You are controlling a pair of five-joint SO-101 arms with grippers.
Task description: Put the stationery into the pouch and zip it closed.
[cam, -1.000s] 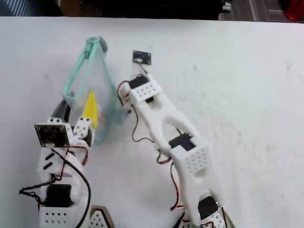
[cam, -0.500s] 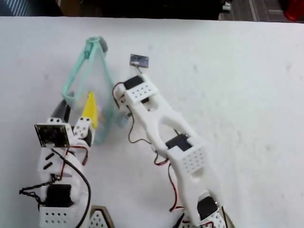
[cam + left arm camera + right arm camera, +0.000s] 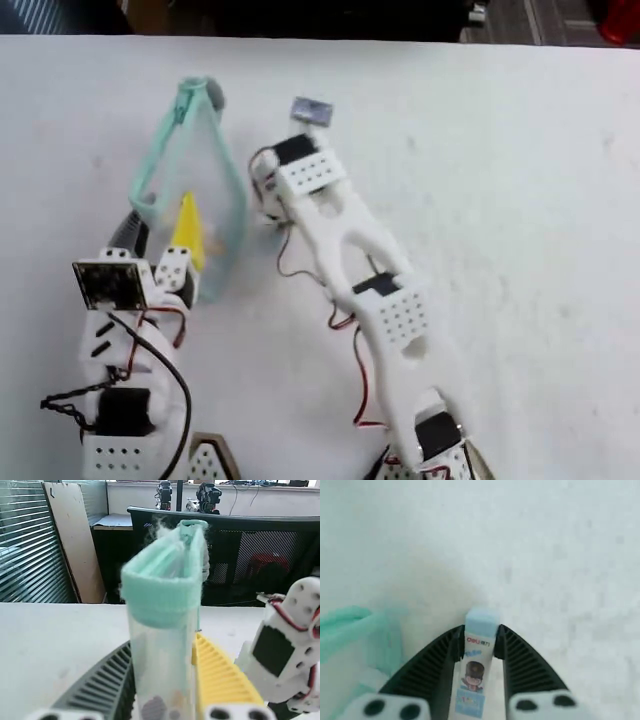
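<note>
Eraser [image 3: 479, 652] pinched lengthwise between the closed-in fingers of the right gripper [image 3: 480, 630], end poking past the tips, just beside the pouch [image 3: 200, 170] on the left arm's side, near end clamped in the left gripper [image 3: 162, 647], mouth apparently spread open upward.

**Glossy film, fuzzy cloth, ribbed plastic**

The pouch [image 3: 160, 610] has glossy see-through plastic walls and a mint cloth band, fuzzy at its rim. The left gripper [image 3: 162, 642] is ribbed matt plastic, grey and yellow. The eraser [image 3: 476, 670] wears a smooth printed sleeve. The table [image 3: 500, 150] looks matt white.
</note>
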